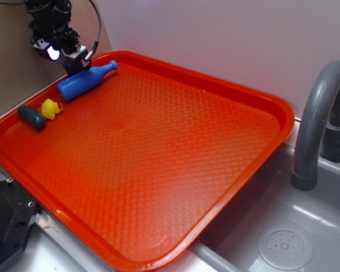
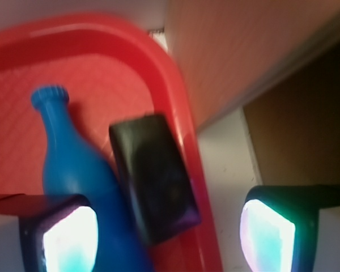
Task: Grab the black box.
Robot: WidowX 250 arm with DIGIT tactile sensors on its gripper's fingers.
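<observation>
- Orange-red tray [image 1: 158,170] with a honeycomb-textured floor fills most of the exterior view; it lies on a counter beside a grey sink [image 1: 283,238] with a curved grey faucet [image 1: 317,124]; a pale wall stands behind, and a brown board [image 1: 11,68] rises at the far left corner.
- Gripper [image 2: 164,238] hangs over the tray's far left corner; its two fingers [image 2: 62,238], glowing white-blue on their inner faces, stand apart in the wrist view, so the jaws are spread and hold nothing.
- Black box [image 2: 156,175] lies on the tray floor close against the raised rim, between the fingers in the wrist view and below them; in the exterior view it shows only as a dark block [image 1: 78,65] under the gripper.
- Blue bottle [image 1: 85,81] lies on its side just beside the box, seemingly touching it; its neck points along the rim.
- Yellow rubber duck [image 1: 51,108] and a dark grey capsule [image 1: 32,117] sit near each other further along the left edge, well apart from the box.
- No readable writing or labels on any object.
</observation>
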